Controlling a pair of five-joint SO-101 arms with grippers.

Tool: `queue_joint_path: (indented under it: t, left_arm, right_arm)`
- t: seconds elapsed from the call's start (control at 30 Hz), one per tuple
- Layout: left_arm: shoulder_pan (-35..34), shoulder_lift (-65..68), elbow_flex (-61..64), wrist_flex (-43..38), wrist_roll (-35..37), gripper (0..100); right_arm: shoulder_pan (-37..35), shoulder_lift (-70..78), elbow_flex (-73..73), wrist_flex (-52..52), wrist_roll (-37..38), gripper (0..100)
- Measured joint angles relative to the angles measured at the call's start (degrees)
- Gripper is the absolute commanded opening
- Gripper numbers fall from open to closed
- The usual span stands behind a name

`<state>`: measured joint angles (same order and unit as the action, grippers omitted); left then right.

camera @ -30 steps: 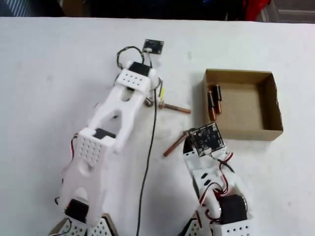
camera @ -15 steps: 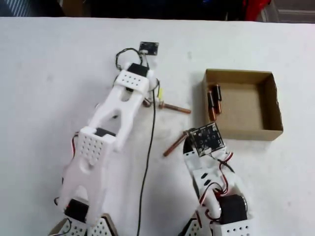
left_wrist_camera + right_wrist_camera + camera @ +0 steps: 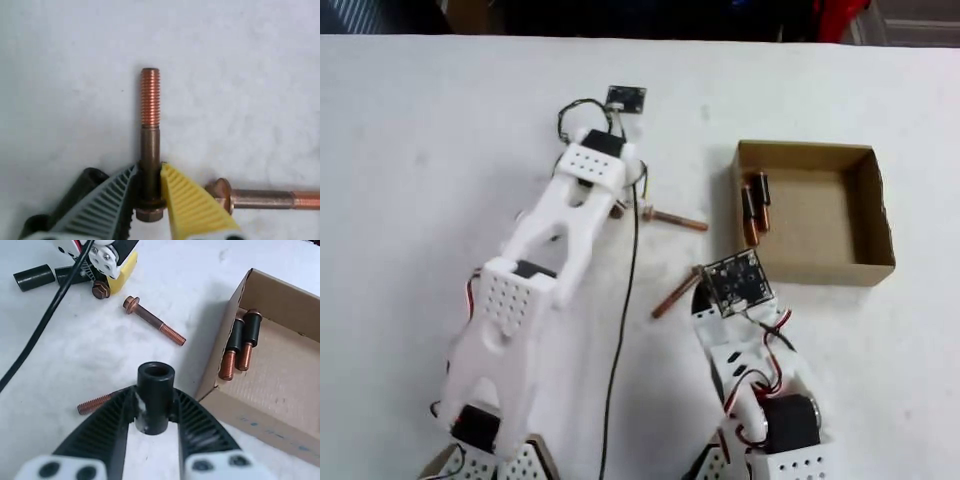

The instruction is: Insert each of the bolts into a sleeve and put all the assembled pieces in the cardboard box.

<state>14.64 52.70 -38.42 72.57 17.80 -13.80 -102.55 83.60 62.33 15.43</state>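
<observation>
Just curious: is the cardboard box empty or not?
Not empty. Two sleeved bolts lie side by side against one wall of the cardboard box.

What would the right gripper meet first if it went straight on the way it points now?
Probably the loose copper-coloured flanged bolt, lying crosswise just ahead of the right gripper and the black cylindrical sleeve in its jaws. Height is unclear, so it might pass over.

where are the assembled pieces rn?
High view: both assembled pieces lie side by side inside the cardboard box, against its left wall, on the table's right side.
</observation>
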Motion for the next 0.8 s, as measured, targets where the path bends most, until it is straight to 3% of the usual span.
queue_joint_path:
  t: [0.5,0.8]
  left_arm:
    - [0.0,0.2,-1.5,0.8,-1.4,2]
    - [-0.2,0.4,-14.4,14.4,-5.3,2]
  right_arm:
    - [0.0,0.0,0.0,0.0,0.0,1.8]
    - [0.0,0.0,0.0,0.0,0.0,1.8]
